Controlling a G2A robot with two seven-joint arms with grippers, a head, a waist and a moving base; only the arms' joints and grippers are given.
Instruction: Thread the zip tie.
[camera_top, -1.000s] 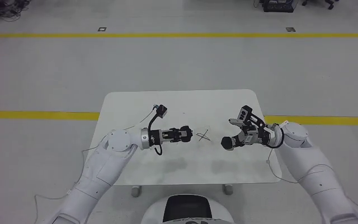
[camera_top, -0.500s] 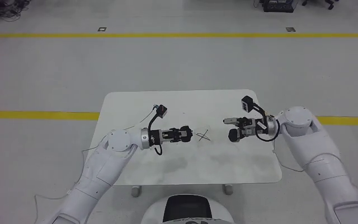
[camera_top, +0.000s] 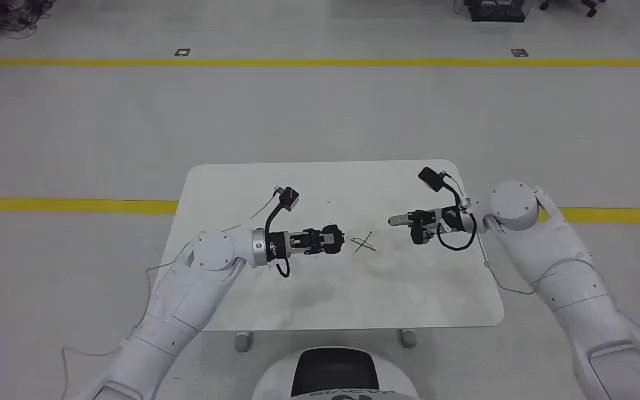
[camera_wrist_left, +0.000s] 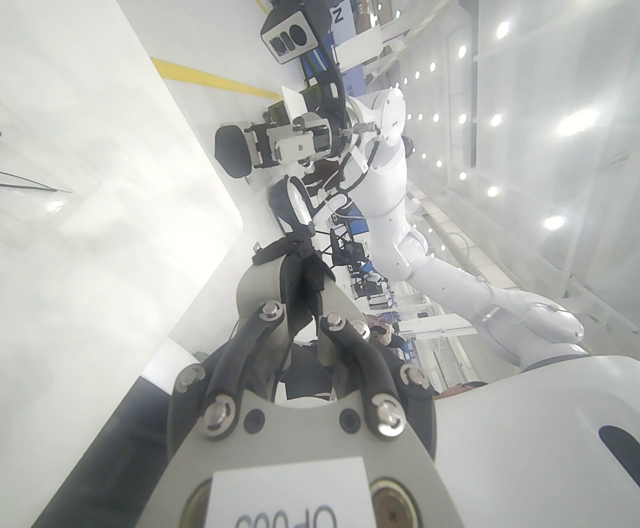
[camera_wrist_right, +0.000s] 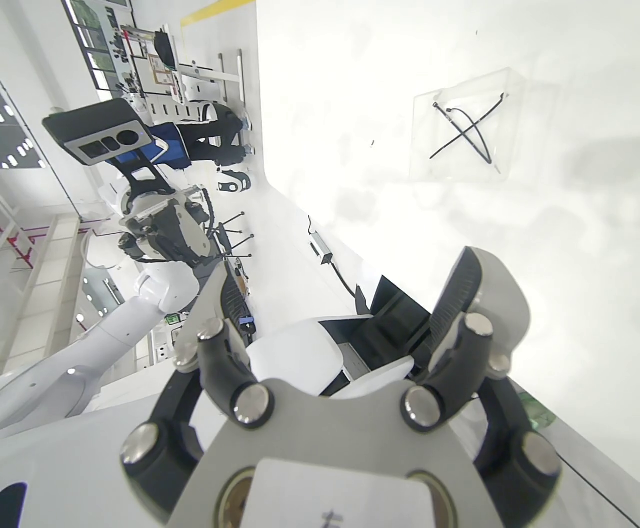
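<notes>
two black zip ties (camera_top: 365, 241) are lying crossed in an x near the middle of the white table (camera_top: 300, 185). from the right wrist view you can see they sit on a clear square tray (camera_wrist_right: 430, 170) that's flat on the tabletop. nobody's holding either of them.

the left claw (camera_top: 338, 239) is high over the table just beside the x, pointing straight at it from the left side. its fingers are pressed together, black pads touching, and i can't see anything pinched between them, so closed on nothing as far as i can tell.

the right claw (camera_top: 395, 219) is on the other side of the ties, near them but a bit further off than the left one, and sitting slightly toward the far edge of the table. this one's spread wide, with a big gap between the two fingers and nothing in it.

so the ties are between the two claws, and neither is touching them.
</notes>
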